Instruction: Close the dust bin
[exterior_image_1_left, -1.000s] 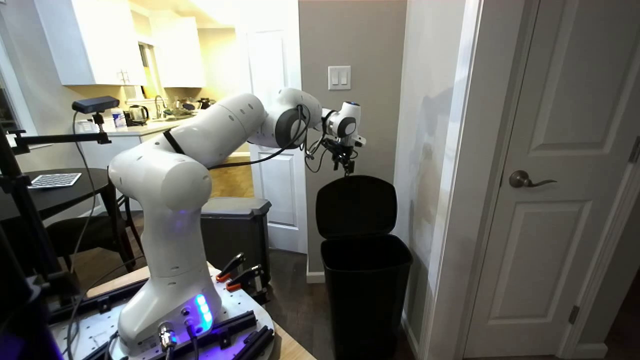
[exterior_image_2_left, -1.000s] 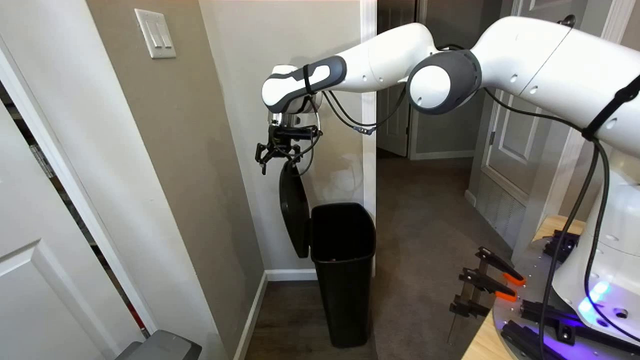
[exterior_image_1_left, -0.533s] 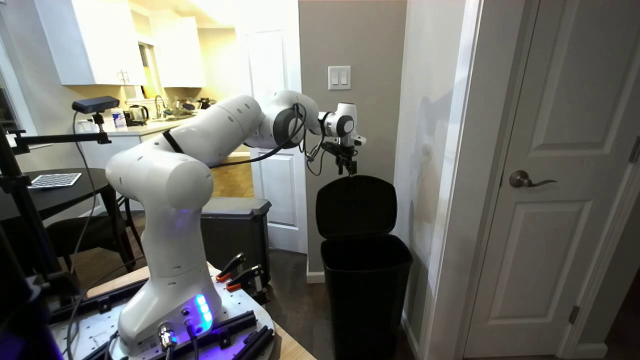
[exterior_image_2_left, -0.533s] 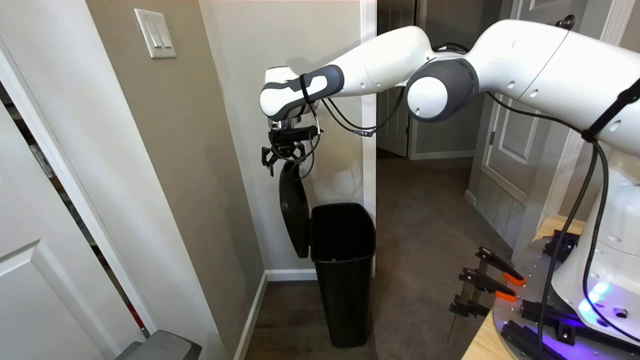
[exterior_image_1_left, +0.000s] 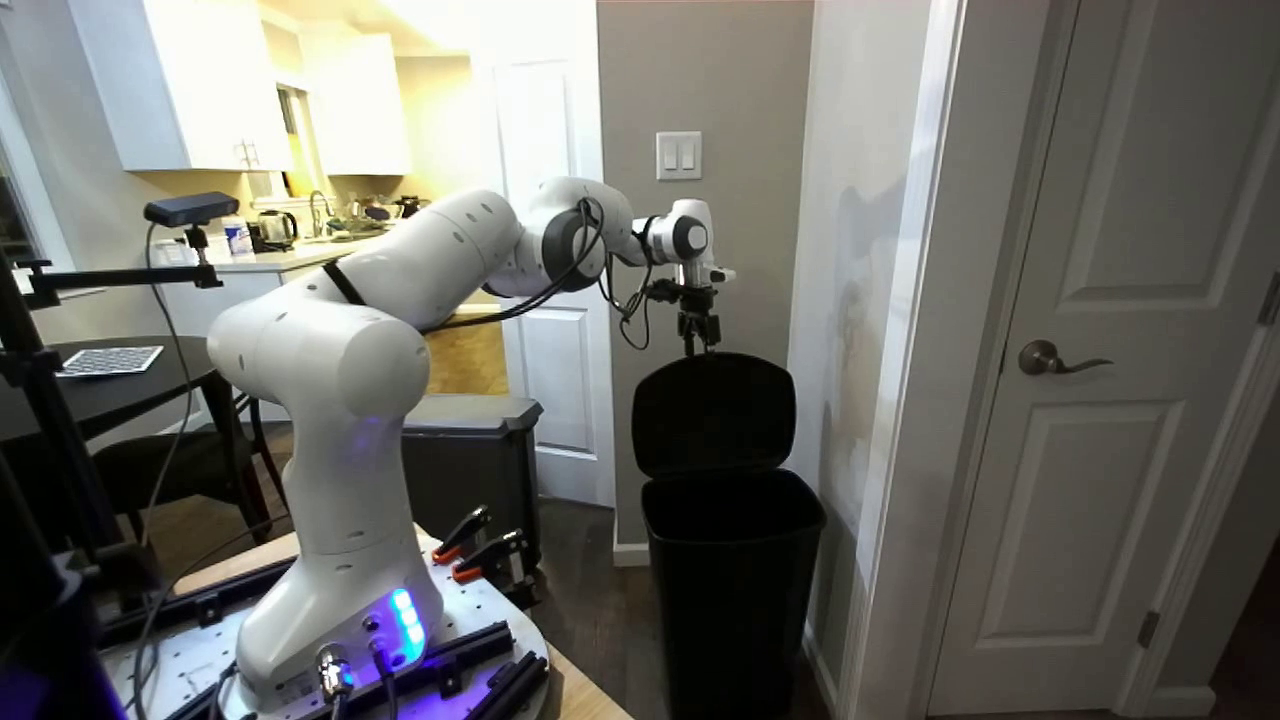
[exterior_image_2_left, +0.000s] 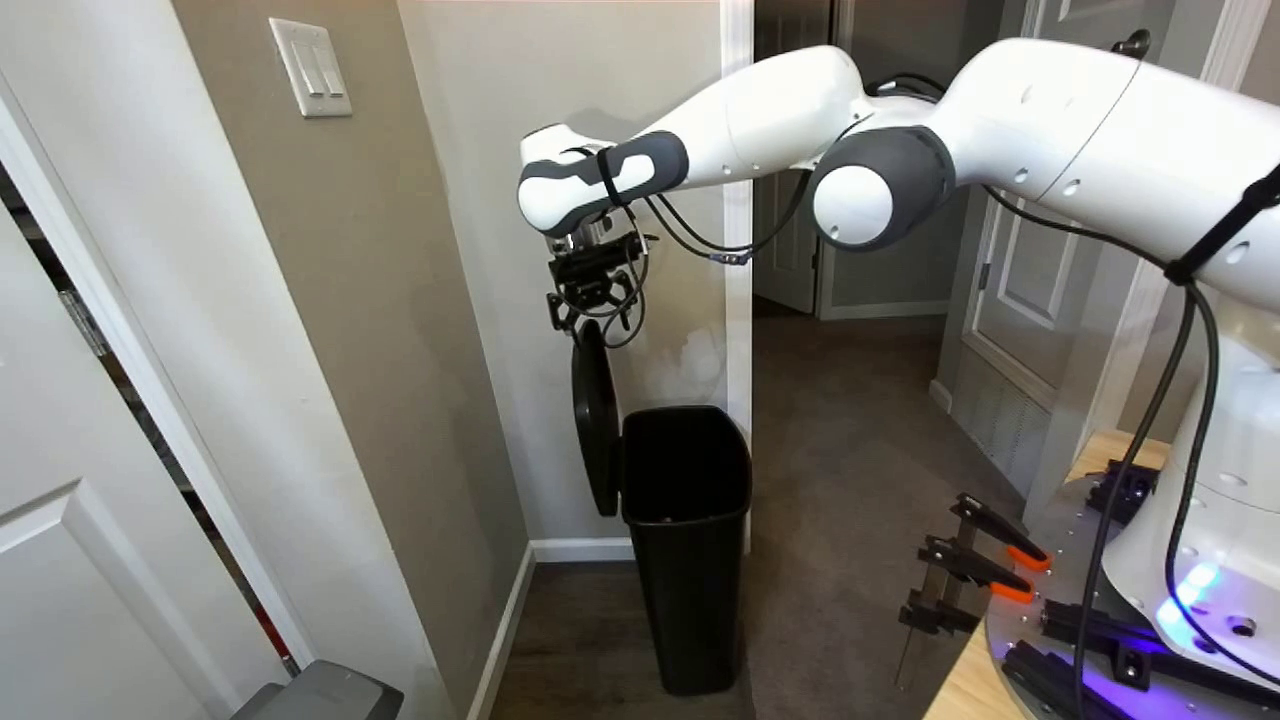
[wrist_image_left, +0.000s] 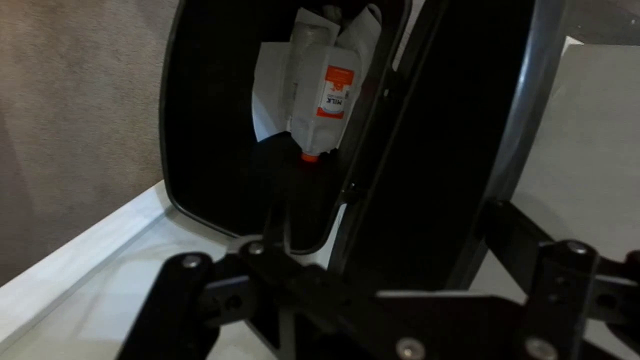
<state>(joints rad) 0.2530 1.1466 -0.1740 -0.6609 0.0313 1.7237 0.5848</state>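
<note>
The dust bin is tall, black and rectangular (exterior_image_1_left: 735, 610), and it also shows in an exterior view (exterior_image_2_left: 690, 600). Its black lid (exterior_image_1_left: 713, 415) stands open, nearly upright, hinged on the wall side, as an exterior view shows (exterior_image_2_left: 597, 440). My gripper (exterior_image_2_left: 600, 325) points down at the lid's top edge. In the wrist view my gripper (wrist_image_left: 385, 212) is open. One finger is over the bin's opening side and the other is at the outer edge of the lid (wrist_image_left: 445, 150), apparently touching it. The fingertips are partly hidden in exterior views.
Inside the bin lie a milk bottle (wrist_image_left: 325, 100) and white paper (wrist_image_left: 270, 90). A beige wall (exterior_image_2_left: 350, 300) and a light wall (exterior_image_2_left: 560, 80) meet behind the lid. A second bin with a grey top (exterior_image_1_left: 470, 410) stands beside. Clamps (exterior_image_2_left: 985, 565) stick out from the robot's table.
My gripper has tilted and moved toward the bin. The lid's top edge has shifted slightly toward the bin and stands a little more upright. The bin's body has not moved.
</note>
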